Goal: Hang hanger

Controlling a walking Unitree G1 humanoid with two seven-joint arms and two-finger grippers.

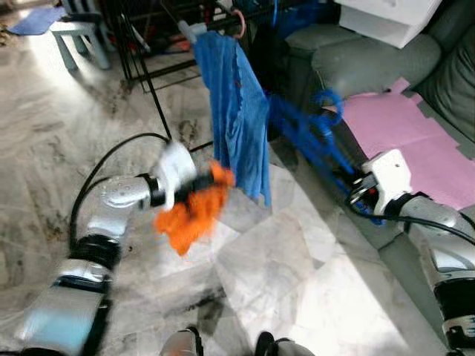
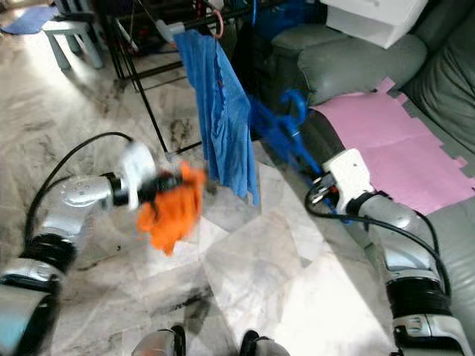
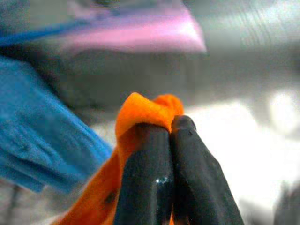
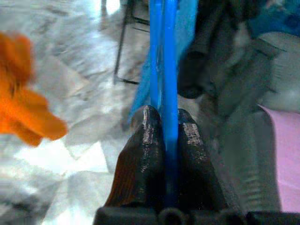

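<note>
The left pincer (image 3: 168,136) is squeezing an orange cloth (image 1: 194,211) between its two black fingers (image 3: 145,183), which are pressed together with the fabric bunched over their tips. In the head views that arm is reaching across above the marble floor (image 1: 297,274), and the cloth is hanging down from the pincer, blurred.

The right pincer (image 4: 165,123) is clamping a blue hanger (image 1: 312,137), its fingers (image 4: 140,159) closed tight on either side of the thin blue bar. The hanger is sticking up and away from the right arm toward the drying rack (image 1: 148,70), with its hook end curling just in front of the grey sofa (image 1: 371,63). It is in the air, held only by the pincer, not hooked on the rack.

A blue shirt (image 1: 236,111) is hanging from the rack's top rail, draping down beside the hanger and just behind the orange cloth. A pink mat (image 1: 404,126) is lying across the sofa seat, and a white box (image 1: 390,18) is sitting on the sofa's top. A small pale stool (image 1: 78,37) is standing on the floor at the far left, beyond the rack.
</note>
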